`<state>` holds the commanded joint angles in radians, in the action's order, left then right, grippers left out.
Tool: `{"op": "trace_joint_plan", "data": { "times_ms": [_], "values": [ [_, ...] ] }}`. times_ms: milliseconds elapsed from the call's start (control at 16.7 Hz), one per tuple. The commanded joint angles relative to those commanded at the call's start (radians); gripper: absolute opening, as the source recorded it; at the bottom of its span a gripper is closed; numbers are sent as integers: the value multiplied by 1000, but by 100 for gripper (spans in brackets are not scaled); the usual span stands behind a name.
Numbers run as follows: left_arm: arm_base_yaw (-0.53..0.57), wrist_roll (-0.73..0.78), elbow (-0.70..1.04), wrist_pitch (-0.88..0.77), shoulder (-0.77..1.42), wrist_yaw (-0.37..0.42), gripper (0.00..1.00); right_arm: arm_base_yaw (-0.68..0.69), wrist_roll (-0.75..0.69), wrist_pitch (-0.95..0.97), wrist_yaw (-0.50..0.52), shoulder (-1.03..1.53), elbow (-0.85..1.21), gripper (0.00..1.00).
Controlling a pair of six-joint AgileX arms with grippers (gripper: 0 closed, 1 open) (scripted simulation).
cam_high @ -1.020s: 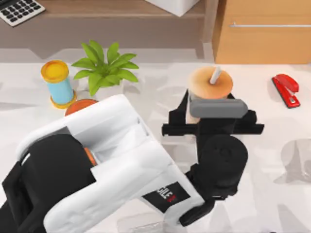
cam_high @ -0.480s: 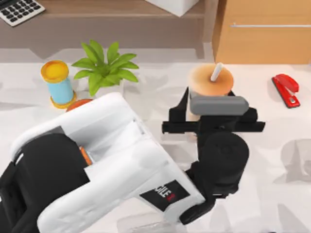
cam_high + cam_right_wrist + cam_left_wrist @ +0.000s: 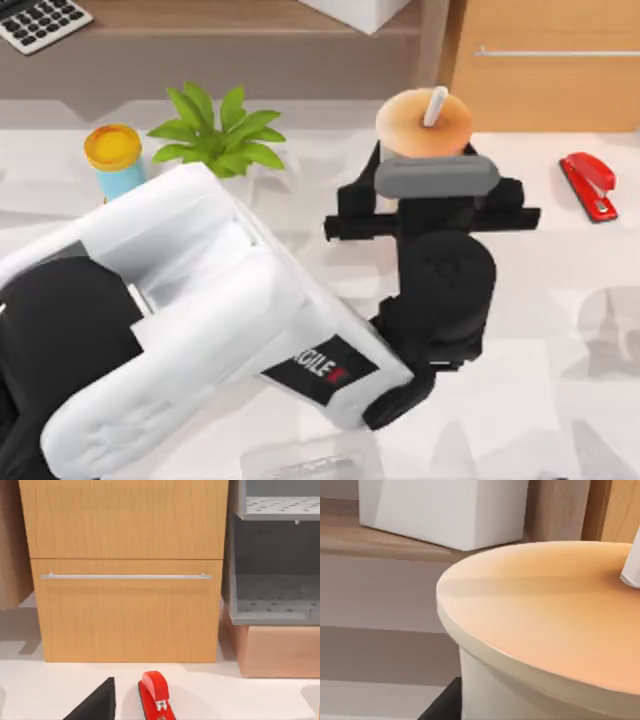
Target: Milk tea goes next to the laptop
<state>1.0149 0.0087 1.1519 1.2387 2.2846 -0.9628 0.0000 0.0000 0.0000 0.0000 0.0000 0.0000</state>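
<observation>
— Where's your milk tea [image 3: 423,124] right now?

— It sits toward the back of the bench [image 3: 560,330], a little right of centre in the top view, with your left gripper [image 3: 432,196] clamped round its body just below the peach-tan lid. The white straw [image 3: 435,106] pokes up out of that lid. In your left wrist view the lid's broad tan disc [image 3: 555,610] is right up against the camera, with a white box [image 3: 445,510] on a wooden shelf behind it.

— And around it?

— A green plant [image 3: 215,135] stands to its left, then a blue cylinder with a yellow cap [image 3: 113,152] half hidden by your arm. A red stapler [image 3: 590,185] lies well to the right (your right wrist view has it too [image 3: 156,695], in front of a wooden drawer cabinet [image 3: 125,570]). I cannot tell you how your right gripper's jaws are set
</observation>
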Motion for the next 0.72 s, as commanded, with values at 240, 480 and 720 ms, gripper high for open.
{"op": "trace_joint_plan", "data": {
  "times_ms": [240, 480, 720],
  "values": [
    [-171, -6, -32, -4, -139, 199, 0, 0, 0, 0, 0, 0, 0, 100],
    [-352, -7, -108, -21, -293, 449, 0, 0, 0, 0, 0, 0, 0, 100],
    [-500, -11, -190, -28, -407, 610, 0, 0, 0, 0, 0, 0, 0, 100]
  ]
}}
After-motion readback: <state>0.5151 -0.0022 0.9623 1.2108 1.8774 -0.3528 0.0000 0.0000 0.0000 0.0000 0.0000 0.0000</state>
